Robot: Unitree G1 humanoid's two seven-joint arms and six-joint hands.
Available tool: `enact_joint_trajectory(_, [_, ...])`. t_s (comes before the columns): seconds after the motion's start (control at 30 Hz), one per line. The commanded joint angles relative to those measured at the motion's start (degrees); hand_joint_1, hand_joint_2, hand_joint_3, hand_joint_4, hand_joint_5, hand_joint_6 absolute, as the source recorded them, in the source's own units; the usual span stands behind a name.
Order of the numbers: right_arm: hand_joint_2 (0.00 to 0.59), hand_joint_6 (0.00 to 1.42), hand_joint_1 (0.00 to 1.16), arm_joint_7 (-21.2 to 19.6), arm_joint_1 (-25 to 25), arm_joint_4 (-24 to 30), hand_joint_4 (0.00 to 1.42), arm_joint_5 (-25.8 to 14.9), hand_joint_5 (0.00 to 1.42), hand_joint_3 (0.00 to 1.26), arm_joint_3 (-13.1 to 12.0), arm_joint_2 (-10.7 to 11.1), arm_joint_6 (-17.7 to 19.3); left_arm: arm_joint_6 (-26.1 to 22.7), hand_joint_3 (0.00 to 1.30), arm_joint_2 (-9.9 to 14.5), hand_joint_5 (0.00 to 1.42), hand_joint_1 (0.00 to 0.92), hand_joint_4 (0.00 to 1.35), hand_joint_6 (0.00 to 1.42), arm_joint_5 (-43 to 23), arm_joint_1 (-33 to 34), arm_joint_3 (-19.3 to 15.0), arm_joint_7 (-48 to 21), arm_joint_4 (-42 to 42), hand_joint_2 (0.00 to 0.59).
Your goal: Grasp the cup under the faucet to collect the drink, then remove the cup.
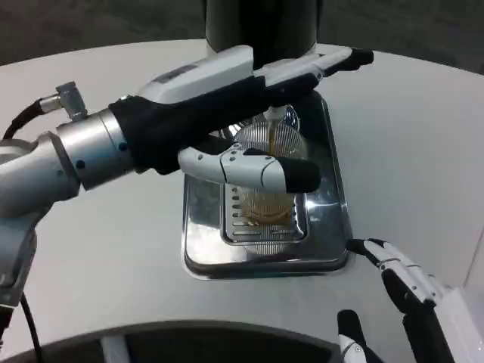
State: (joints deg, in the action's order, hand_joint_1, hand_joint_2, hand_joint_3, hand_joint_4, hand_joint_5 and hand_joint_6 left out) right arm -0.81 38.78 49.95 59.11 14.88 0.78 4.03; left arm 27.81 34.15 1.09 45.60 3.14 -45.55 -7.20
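Silver and black, the robot's left forearm reaches in from the picture's left across the white counter (pixel 113 257), its left hand (pixel 249 113) spread well above the ribbed glass cup (pixel 268 170): the upper fingers (pixel 333 62) stretch straight past the cup's far side, while a thumb-like finger (pixel 249 168) hangs above it, partly hiding it. That hand does not grip the glass. The cup stands upright on the slotted grate of the steel drip tray (pixel 333 219), directly beneath the faucet (pixel 281 115) of the dark dispenser (pixel 261 26), and amber drink shows in its lower part (the level looks low, though the ribbing blurs it). Collection therefore appears under way rather than complete, and the removal of the cup is still to come; it has not left the tray. At lower right, the right hand (pixel 412 302) waits beside the tray's near corner, fingers apart and empty, touching nothing.
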Motion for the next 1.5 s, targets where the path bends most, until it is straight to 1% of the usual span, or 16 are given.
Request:
enact_joint_trajectory(0.03, [0.497, 0.29, 0.53, -1.7, 1.5, -0.2, 0.15, -2.3, 0.23, 0.21, 0.2, -0.3, 0.3, 2.3, 0.00, 1.8, 0.00, 0.000, 0.00, 0.00, 2.5, -1.8, 1.6, -0.1, 1.2, 0.083])
enact_joint_trajectory(0.1, [0.495, 0.29, 0.53, -1.8, 1.5, -0.7, 0.15, -3.0, 0.23, 0.21, 0.4, -0.6, 0.0, 2.4, 0.00, 2.1, 0.00, 0.000, 0.00, 0.00, 2.7, -2.3, 1.6, 0.3, 1.4, 0.084])
enact_joint_trajectory(0.13, [0.482, 0.30, 0.53, -1.7, 1.4, -1.1, 0.15, -3.5, 0.23, 0.21, 0.6, -0.9, -0.4, 2.5, 0.00, 2.2, 0.00, 0.000, 0.00, 0.00, 2.7, -2.4, 1.5, 0.6, 1.5, 0.085])
enact_joint_trajectory(0.23, [0.425, 0.29, 0.55, -1.2, 0.6, -2.2, 0.14, -4.4, 0.21, 0.17, 0.7, -1.5, -1.3, 2.6, 0.00, 2.5, 0.00, 0.000, 0.00, 0.00, 2.9, -2.6, 1.5, 1.1, 1.7, 0.085])
enact_joint_trajectory(0.27, [0.403, 0.27, 0.55, -1.2, 0.3, -2.5, 0.13, -4.6, 0.19, 0.15, 0.7, -1.5, -1.5, 2.8, 0.00, 2.6, 0.00, 0.000, 0.00, 0.00, 2.8, -2.8, 1.3, 1.4, 1.9, 0.085])
enact_joint_trajectory(0.3, [0.395, 0.25, 0.56, -0.2, -0.9, -3.1, 0.10, -5.1, 0.16, 0.12, 0.7, -1.9, -2.5, 2.9, 0.00, 2.7, 0.00, 0.000, 0.00, 0.00, 2.8, -3.0, 1.2, 1.7, 2.1, 0.085])
enact_joint_trajectory(0.37, [0.360, 0.22, 0.56, 1.0, -3.3, -4.1, 0.07, -6.2, 0.13, 0.10, 0.7, -2.6, -4.2, 3.2, 0.00, 3.0, 0.00, 0.000, 0.00, 0.00, 2.7, -3.3, 0.8, 2.4, 2.4, 0.085])
enact_joint_trajectory(0.47, [0.319, 0.19, 0.58, 1.7, -7.0, -5.3, 0.02, -6.5, 0.07, 0.05, 0.7, -3.3, -5.9, 3.1, 0.00, 3.4, 0.00, 0.000, 0.00, 0.00, 2.9, -3.4, 1.0, 2.7, 2.8, 0.085])
enact_joint_trajectory(0.5, [0.303, 0.18, 0.59, 2.0, -9.1, -6.3, 0.01, -6.9, 0.06, 0.04, 0.5, -3.6, -6.7, 3.0, 0.00, 3.6, 0.00, 0.000, 0.00, 0.00, 3.0, -3.4, 1.1, 2.6, 2.9, 0.085])
enact_joint_trajectory(0.6, [0.279, 0.15, 0.60, 3.0, -14.8, -9.1, 0.00, -8.3, 0.00, 0.00, -0.1, -3.9, -8.7, 2.7, 0.00, 3.7, 0.00, 0.000, 0.00, 0.00, 2.9, -3.4, 1.5, 2.6, 3.2, 0.085])
enact_joint_trajectory(0.7, [0.263, 0.12, 0.61, 2.6, -19.4, -12.0, 0.00, -9.9, 0.00, 0.00, -1.0, -4.2, -10.3, 2.5, 0.00, 3.6, 0.00, 0.000, 0.00, 0.00, 2.6, -3.5, 1.7, 2.6, 3.6, 0.085])
enact_joint_trajectory(0.8, [0.237, 0.10, 0.63, 1.4, -24.9, -16.4, 0.00, -13.4, 0.00, 0.00, -2.7, -4.4, -11.4, 2.2, 0.00, 3.7, 0.00, 0.000, 0.00, 0.00, 2.9, -3.5, 2.1, 2.6, 4.0, 0.085])
enact_joint_trajectory(1.0, [0.208, 0.08, 0.67, -1.1, -31.8, -23.5, 0.00, -18.5, 0.00, 0.00, -4.4, -4.0, -11.6, 2.1, 0.00, 3.9, 0.00, 0.000, 0.00, 0.00, 2.9, -3.2, 2.5, 2.5, 4.2, 0.085])
enact_joint_trajectory(1.17, [0.203, 0.08, 0.68, -2.0, -36.1, -28.0, 0.00, -21.2, 0.00, 0.00, -4.9, -2.4, -10.6, 1.8, 0.00, 3.9, 0.00, 0.000, 0.00, 0.00, 2.9, -3.0, 2.5, 2.7, 4.5, 0.085])
enact_joint_trajectory(1.27, [0.188, 0.07, 0.69, -2.2, -38.4, -30.4, 0.00, -22.8, 0.00, 0.00, -5.1, -1.5, -10.4, 1.3, 0.00, 3.9, 0.00, 0.000, 0.00, 0.00, 2.8, -3.2, 2.5, 2.8, 4.9, 0.085])
enact_joint_trajectory(1.5, [0.179, 0.05, 0.70, -3.3, -45.0, -38.7, 0.00, -27.5, 0.00, 0.00, -6.3, 0.0, -9.1, 0.5, 0.00, 3.9, 0.00, 0.000, 0.00, 0.00, 2.9, -3.4, 2.5, 2.9, 5.3, 0.085])
